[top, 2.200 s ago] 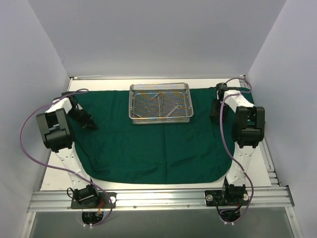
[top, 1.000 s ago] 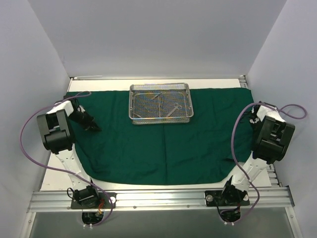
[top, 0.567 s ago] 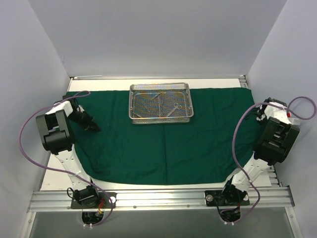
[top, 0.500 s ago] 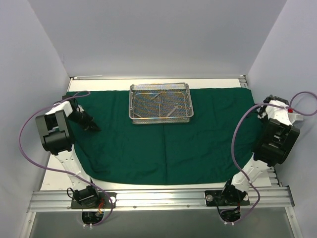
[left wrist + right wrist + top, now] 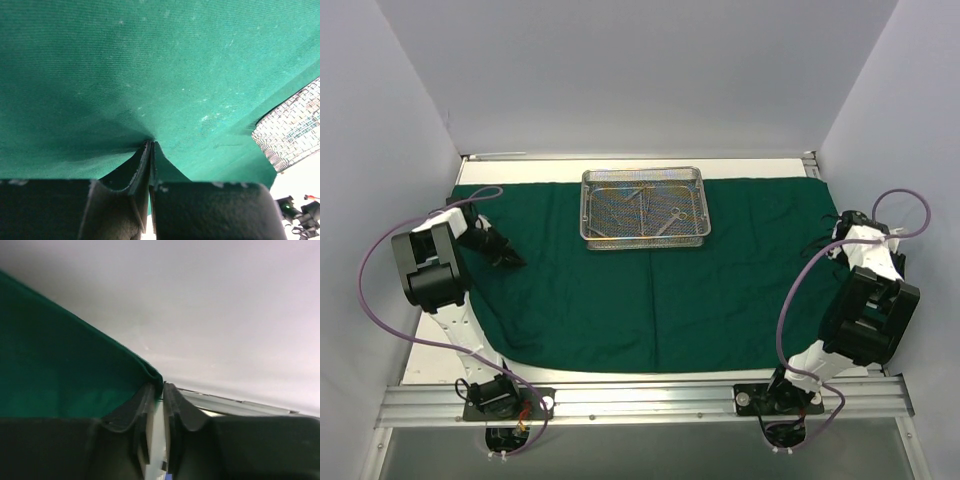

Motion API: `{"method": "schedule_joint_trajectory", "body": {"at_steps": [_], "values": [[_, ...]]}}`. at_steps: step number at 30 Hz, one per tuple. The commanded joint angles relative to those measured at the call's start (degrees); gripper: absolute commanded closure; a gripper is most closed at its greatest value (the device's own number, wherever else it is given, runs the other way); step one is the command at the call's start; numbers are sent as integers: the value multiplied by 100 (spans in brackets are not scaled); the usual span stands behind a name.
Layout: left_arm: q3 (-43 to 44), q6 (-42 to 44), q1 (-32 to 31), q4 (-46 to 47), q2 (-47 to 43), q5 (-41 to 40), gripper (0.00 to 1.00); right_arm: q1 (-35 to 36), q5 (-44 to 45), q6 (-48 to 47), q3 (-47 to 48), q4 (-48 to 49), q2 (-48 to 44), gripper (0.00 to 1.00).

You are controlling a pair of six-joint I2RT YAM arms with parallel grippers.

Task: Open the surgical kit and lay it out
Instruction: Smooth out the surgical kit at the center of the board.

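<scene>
The dark green drape (image 5: 650, 290) of the surgical kit lies spread flat over the table. The silver wire-mesh tray (image 5: 644, 243) stands on its far middle, with thin steel instruments (image 5: 672, 216) inside. My left gripper (image 5: 510, 258) rests on the drape's left part, shut on a small pinch of drape (image 5: 150, 75); a tray corner (image 5: 295, 132) shows at the right of the left wrist view. My right gripper (image 5: 838, 232) is at the drape's right edge. Its jaws stand a narrow slit apart with the drape's edge (image 5: 150, 371) caught between the tips (image 5: 161, 386).
Grey walls close in the table on the left, back and right. The right arm's elbow (image 5: 870, 320) stands close to the right wall. Purple cables (image 5: 380, 290) loop beside both arms. A metal rail (image 5: 640, 400) runs along the near edge.
The right arm has pulled the drape's right side outward to the right edge, then its elbow dropped toward the near side. Its jaws have eased apart slightly. The left gripper has hardly moved.
</scene>
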Motion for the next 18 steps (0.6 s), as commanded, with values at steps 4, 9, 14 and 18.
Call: {"method": "schedule_joint_trajectory", "body": {"at_steps": [4, 9, 14, 18], "values": [[30, 45, 76, 162, -173, 36, 91, 62, 72, -786, -214, 391, -298, 75], [56, 54, 111, 153, -182, 27, 91, 132, 204, -636, -118, 277, -175, 70], [109, 72, 120, 91, -208, -26, 91, 876, 256, -390, 243, 162, 184, 66], [-14, 141, 120, 74, -375, -61, 84, 1485, 4, 346, 770, -198, 799, 66]]}}
